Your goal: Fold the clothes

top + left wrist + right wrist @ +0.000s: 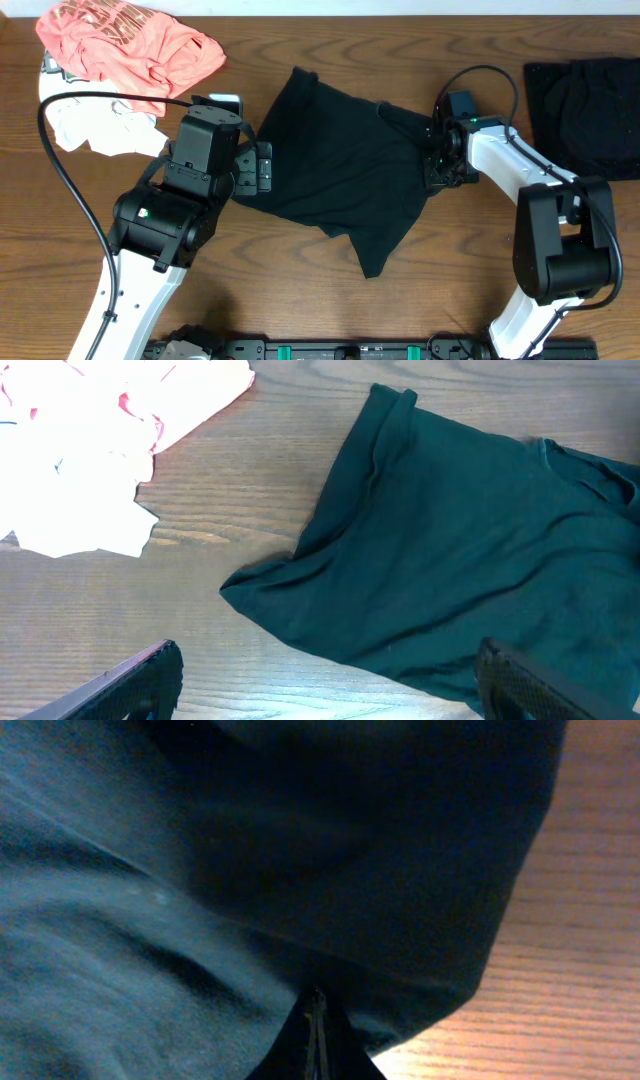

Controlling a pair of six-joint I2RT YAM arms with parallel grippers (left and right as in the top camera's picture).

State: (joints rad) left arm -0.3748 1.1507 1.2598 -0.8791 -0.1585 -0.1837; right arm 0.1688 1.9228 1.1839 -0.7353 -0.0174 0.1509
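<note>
A plain black shirt lies crumpled and partly spread on the middle of the wooden table. My left gripper is open above the table, left of the shirt. In the left wrist view, the open left gripper is high above the table and holds nothing. My right gripper is at the shirt's right edge. In the right wrist view, the right gripper's fingers are pressed together with the dark fabric bunched at their tips.
A coral-pink printed shirt and a white garment lie at the back left; the white garment also shows in the left wrist view. Folded black garments lie at the back right. A black cable loops beside the left arm.
</note>
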